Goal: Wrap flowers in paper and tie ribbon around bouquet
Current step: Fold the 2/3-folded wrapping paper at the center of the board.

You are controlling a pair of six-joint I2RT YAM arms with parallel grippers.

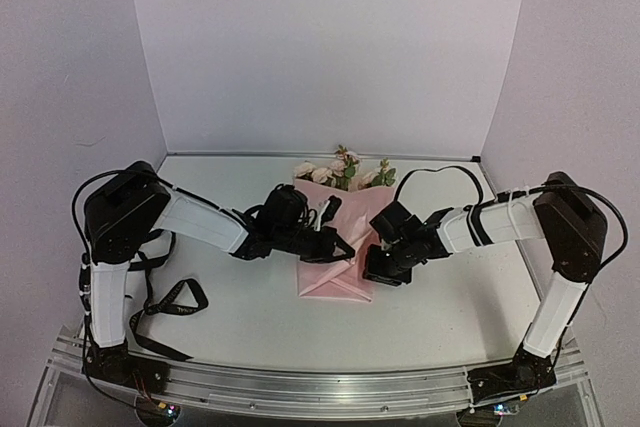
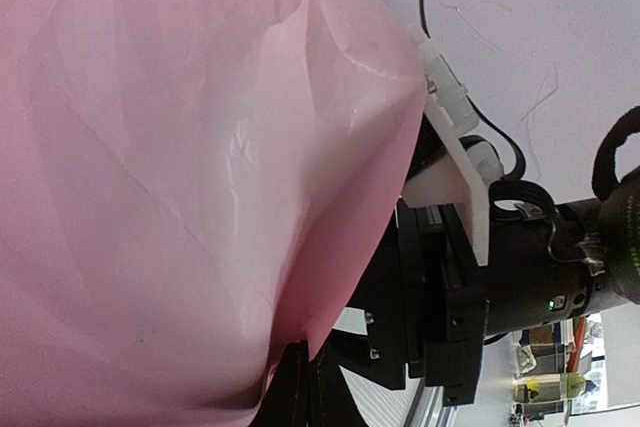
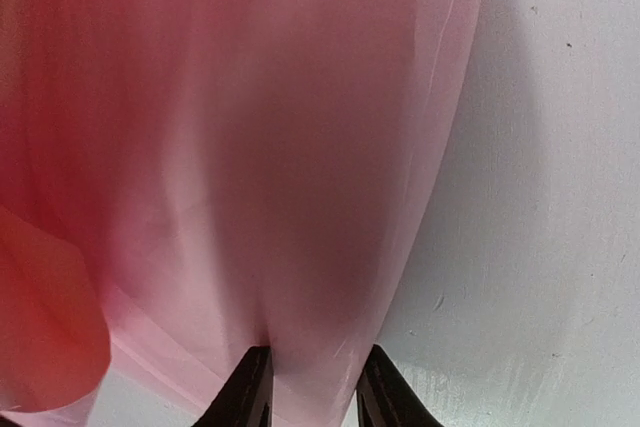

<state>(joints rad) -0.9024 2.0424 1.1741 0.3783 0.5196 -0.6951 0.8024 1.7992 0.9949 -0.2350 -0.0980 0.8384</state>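
Got the bouquet [image 1: 315,195] lying flat around the middle of the table [image 1: 440,317], blooms toward the back wall [image 1: 330,47], narrow end toward the arms. Seeing the flowers [image 1: 338,169] poking out of the far end of the paper [image 1: 335,277]: pale pink and cream heads plus a few green leaves. Stems hidden inside the wrap. Folded into a rough, creased cone, with a flap spread out at the near end.

Next out, the left gripper [image 1: 345,247]: stretched in from the left and parked right on top of the paper, about mid-wrap. Clamped fully shut and, going by the left wrist view, pinching the paper, with a big pink sheet standing up across most of that picture and running down to the dark fingers [image 2: 300,387] at the bottom edge. Part of the right arm [image 2: 470,287] showing behind it there.

Then the right gripper [image 1: 368,265]: in from the right, down at the paper's right edge near the lower end. On its own camera, two black fingertips [image 3: 250,392] a little apart, with a bunched fold of the paper filling the gap and touching both. Can't tell whether actually squeezing or just straddling it.

Further out, spotting the ribbon [image 1: 186,308] lying loose on the table under the left arm [image 1: 190,217], well apart from the bouquet: black, looped, pale lettering along it.
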